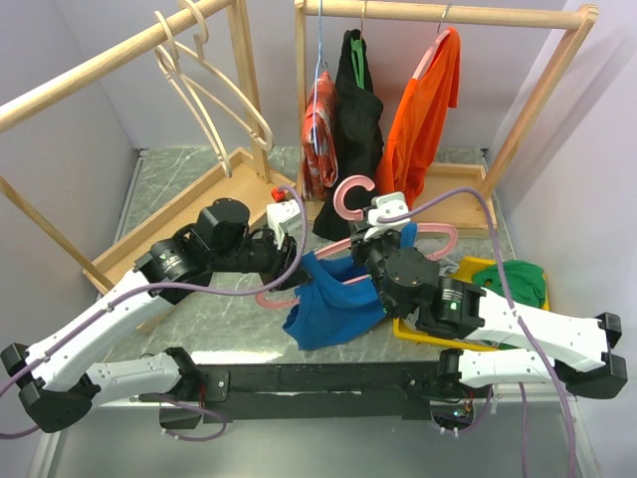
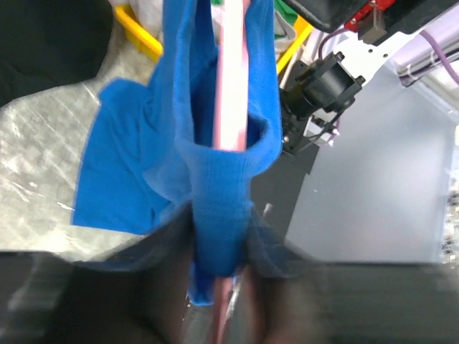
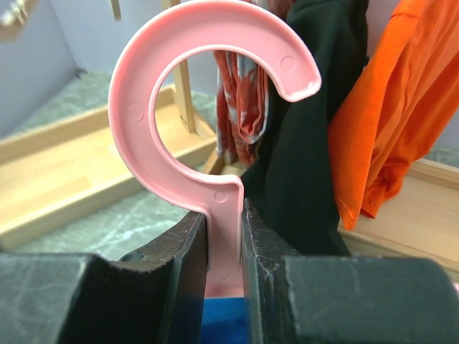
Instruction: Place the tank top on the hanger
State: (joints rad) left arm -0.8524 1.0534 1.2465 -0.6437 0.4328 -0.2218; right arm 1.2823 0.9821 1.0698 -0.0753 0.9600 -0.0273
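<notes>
Just past the near edge of the table (image 1: pixel 229 334), the tank top (image 1: pixel 333 309) is drooping over the middle, with one strap looping round an arm of the hanger (image 3: pixel 131 107). Your left gripper (image 2: pixel 219 251) is pinching that strap from both sides, though the wrist view is blurring. Your right gripper (image 3: pixel 224 251) is clamping the hanger by its stem, just under the hook, hook pointing up. A green garment (image 1: pixel 523 282) is lying in the yellow tray (image 1: pixel 476 267) at the right edge. An orange garment (image 1: pixel 428 110) and a black garment (image 1: pixel 356 110) are hanging on the rack (image 1: pixel 438 12) at the far edge.
</notes>
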